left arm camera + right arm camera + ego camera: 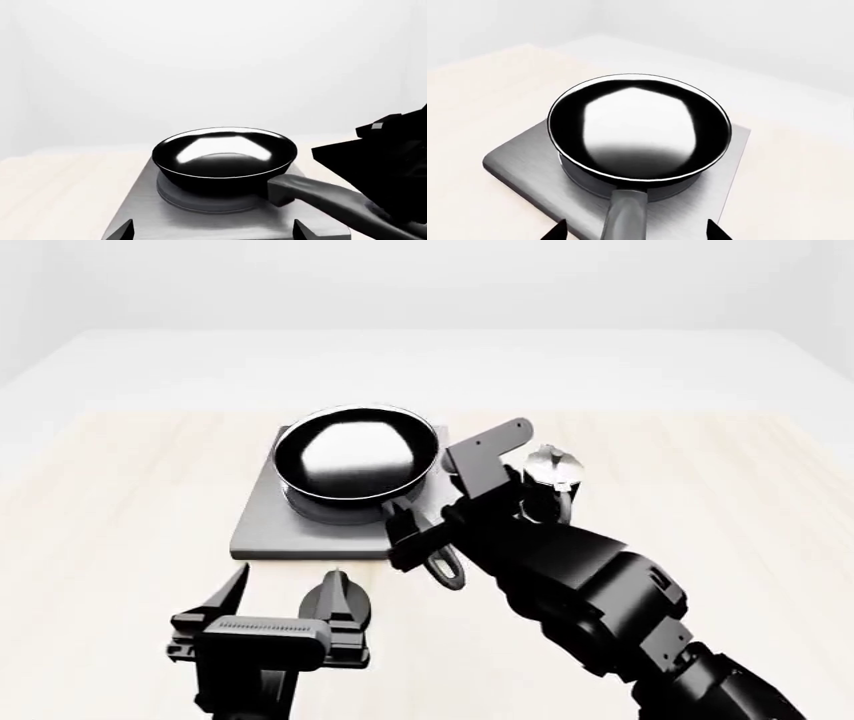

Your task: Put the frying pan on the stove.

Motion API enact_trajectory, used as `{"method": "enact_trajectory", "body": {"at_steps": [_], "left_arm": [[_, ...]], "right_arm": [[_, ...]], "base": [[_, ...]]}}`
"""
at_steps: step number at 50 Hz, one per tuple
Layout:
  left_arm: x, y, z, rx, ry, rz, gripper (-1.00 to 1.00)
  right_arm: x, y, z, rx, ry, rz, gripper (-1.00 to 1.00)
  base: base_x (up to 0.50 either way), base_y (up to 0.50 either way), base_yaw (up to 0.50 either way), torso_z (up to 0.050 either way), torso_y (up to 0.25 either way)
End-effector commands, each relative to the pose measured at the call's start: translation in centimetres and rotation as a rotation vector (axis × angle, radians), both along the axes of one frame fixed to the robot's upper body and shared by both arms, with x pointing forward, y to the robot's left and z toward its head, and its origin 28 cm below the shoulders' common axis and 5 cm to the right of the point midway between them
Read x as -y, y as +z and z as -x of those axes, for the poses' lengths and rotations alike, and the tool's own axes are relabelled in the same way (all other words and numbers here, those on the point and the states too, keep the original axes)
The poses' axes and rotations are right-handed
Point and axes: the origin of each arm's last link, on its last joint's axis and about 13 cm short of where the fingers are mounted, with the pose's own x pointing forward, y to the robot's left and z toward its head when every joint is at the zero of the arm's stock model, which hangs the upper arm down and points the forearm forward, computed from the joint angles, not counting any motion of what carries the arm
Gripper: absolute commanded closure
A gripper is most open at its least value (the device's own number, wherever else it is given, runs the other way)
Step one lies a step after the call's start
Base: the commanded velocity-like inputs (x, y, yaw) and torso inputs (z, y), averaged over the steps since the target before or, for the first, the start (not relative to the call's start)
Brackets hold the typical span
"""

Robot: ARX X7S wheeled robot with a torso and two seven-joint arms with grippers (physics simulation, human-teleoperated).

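Note:
The glossy black frying pan (354, 455) (640, 125) (223, 157) sits upright on the raised rings of the grey square stove (267, 530) (514, 165) (143, 210). Its dark grey handle (430, 552) (626, 215) (320, 192) points back toward me, past the stove's edge. My right gripper (420, 502) (635, 232) is open; its fingers stand wide on either side of the handle near the pan, not touching it. My left gripper (284, 590) (213, 232) is open and empty, just in front of the stove's near edge.
A small black-and-silver moka pot (550, 468) stands on the light wooden table (120, 500) to the right of the stove, partly behind my right arm (587, 580) (387, 165). A white wall lies beyond the table's far edge.

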Motion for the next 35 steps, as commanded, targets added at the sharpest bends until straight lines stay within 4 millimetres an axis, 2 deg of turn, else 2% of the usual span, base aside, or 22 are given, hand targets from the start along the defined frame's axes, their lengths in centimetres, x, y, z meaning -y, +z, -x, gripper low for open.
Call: {"method": "enact_trajectory", "body": {"at_steps": [1, 6, 14, 35], "left_arm": [[-0.1, 0.4, 0.2, 0.007, 0.003, -0.005, -1.00], [-0.2, 0.6, 0.2, 0.010, 0.007, -0.004, -1.00], [-0.3, 0.6, 0.1, 0.009, 0.010, -0.007, -1.00], [-0.5, 1.3, 0.4, 0.028, 0.016, -0.005, -1.00]], "right_arm": [[0.4, 0.6, 0.8, 0.022, -0.006, -0.027, -1.00], [0.8, 0.8, 1.3, 0.034, -0.024, -0.048, -1.00], [1.8, -0.1, 2.2, 0.045, -0.060, -0.083, -1.00], [3.6, -0.4, 6.0, 0.129, -0.122, -0.138, -1.00]], "base": [[0.00, 0.00, 0.00, 0.000, 0.000], [0.00, 0.00, 0.00, 0.000, 0.000], [0.00, 0.00, 0.00, 0.000, 0.000], [0.00, 0.00, 0.00, 0.000, 0.000]]}}
